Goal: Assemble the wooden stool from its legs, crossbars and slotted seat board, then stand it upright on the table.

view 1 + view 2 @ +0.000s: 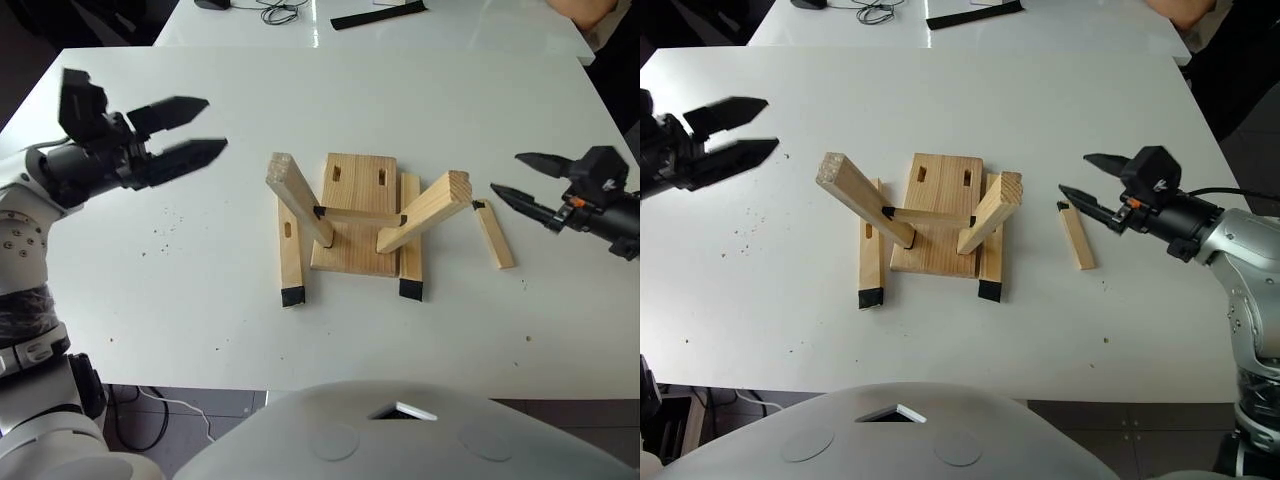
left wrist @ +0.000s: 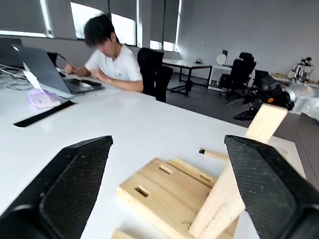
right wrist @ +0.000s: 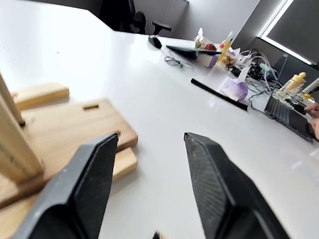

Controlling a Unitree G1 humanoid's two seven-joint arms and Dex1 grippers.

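Seat board: we see it flat on the table, two legs stuck in it.
Left pincer: wide, empty.
Right pincer: half open, near a loose stick.

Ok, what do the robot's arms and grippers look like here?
The left gripper and right gripper are black, each with two tapered, pointed fingers. The left arm and right arm are silver-white jointed segments; the right wrist shows a small orange marking and a black cable.

White table: seat board flat, left leg, right leg alongside, crossbar farther right.
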